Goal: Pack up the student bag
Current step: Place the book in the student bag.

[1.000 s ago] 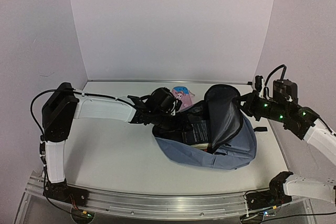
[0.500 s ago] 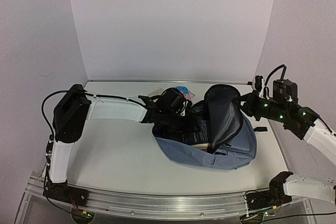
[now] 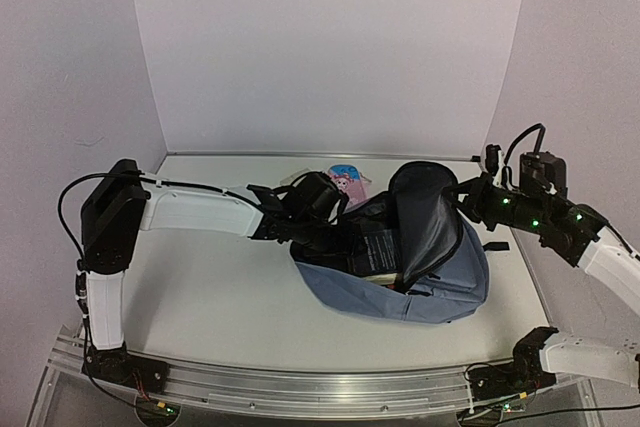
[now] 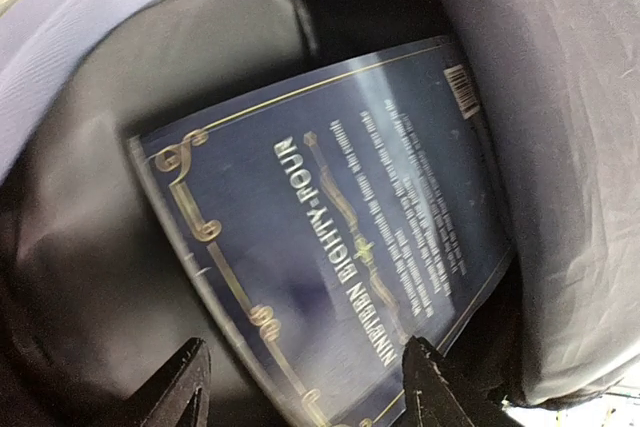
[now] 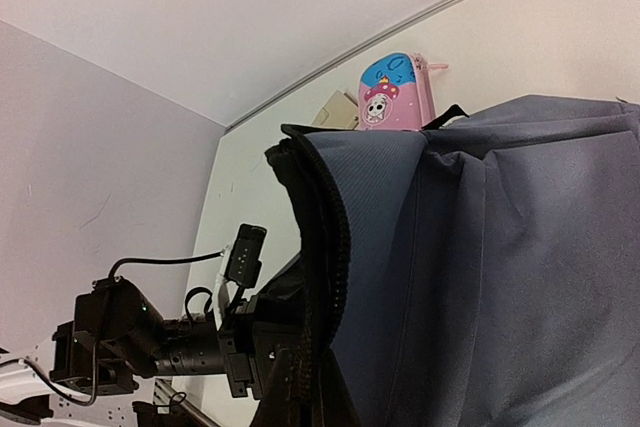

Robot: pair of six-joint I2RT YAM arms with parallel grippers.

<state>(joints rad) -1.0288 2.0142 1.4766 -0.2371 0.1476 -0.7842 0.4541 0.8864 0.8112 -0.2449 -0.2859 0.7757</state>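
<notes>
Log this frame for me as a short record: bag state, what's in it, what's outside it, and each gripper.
bag: student bag lying on the table, main compartment open, flap raised
inside: dark blue book, title reads Nineteen Eighty-Four
outside: pink pouch on the table behind the bag
left gripper: open, pointing into the bag's mouth at the book
right gripper: at the raised flap's edge; fingers closed, holding it

place: robot lab | signs: white enclosure walls [image 3: 330, 47], aluminium base rail [image 3: 300, 387]

Book [image 4: 330, 237] flat inside open student bag [image 3: 400, 297]
</notes>
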